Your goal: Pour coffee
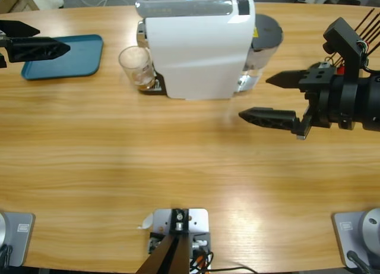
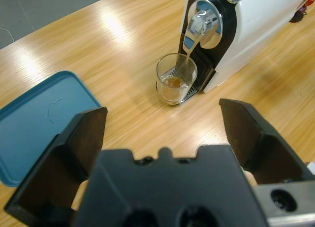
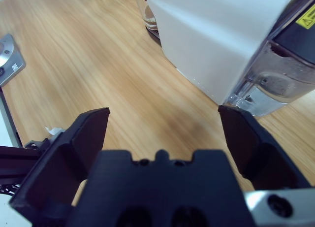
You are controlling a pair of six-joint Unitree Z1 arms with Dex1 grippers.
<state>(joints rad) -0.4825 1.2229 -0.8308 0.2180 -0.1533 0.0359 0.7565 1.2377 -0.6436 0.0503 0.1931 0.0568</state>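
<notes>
At the upper middle of the high view, a white coffee machine stands on the wooden worktop, and a small clear glass sits on the drip grate just to its left. In the left wrist view the glass stands directly under the chrome spout, and a thin stream runs from the spout into it. The coffee lies as a shallow brown layer at the bottom of the glass.

At the left edge of the high view, the left pincer hangs released, its jaws spread wide and holding nothing, over the near end of a teal tray. It is well apart from the glass.

On the right side of the high view, the right pincer is likewise released and grasps nothing. It points toward the machine's right end, near the clear water tank that shows in the upper right of the right wrist view.
</notes>
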